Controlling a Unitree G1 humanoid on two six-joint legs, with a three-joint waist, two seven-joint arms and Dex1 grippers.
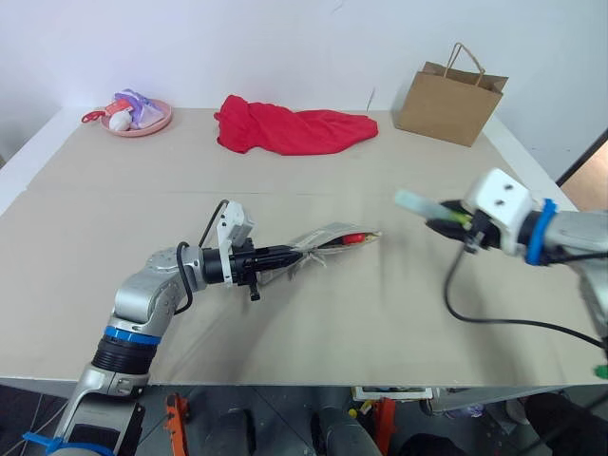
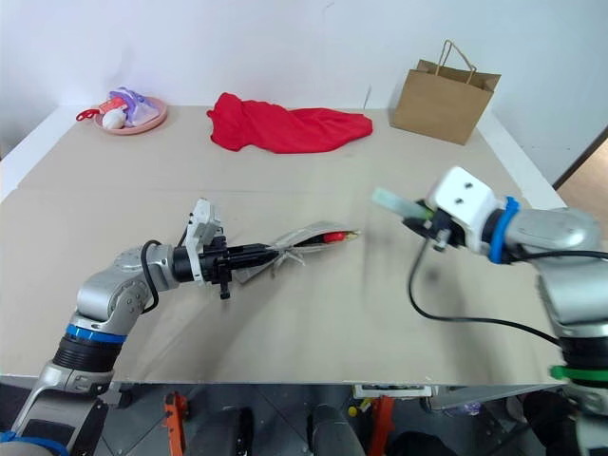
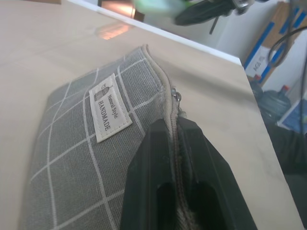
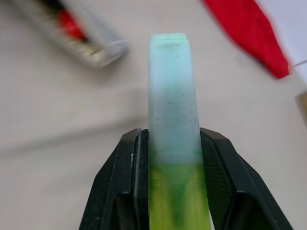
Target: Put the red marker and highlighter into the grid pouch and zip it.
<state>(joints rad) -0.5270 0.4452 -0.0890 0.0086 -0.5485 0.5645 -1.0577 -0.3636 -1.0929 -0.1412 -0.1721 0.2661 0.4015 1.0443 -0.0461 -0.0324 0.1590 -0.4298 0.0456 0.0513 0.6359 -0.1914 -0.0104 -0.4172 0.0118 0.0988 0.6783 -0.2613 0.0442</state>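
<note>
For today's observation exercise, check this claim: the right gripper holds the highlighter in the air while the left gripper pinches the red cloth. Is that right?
One detail is wrong. The left gripper pinches the zipper edge of the grid pouch, not the red cloth, as the left wrist view shows. The right gripper does hold the highlighter.

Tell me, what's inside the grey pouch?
A red marker shows through the pouch's open end. Its black barrel is hidden by the fabric, so anything deeper inside can't be seen.
</note>
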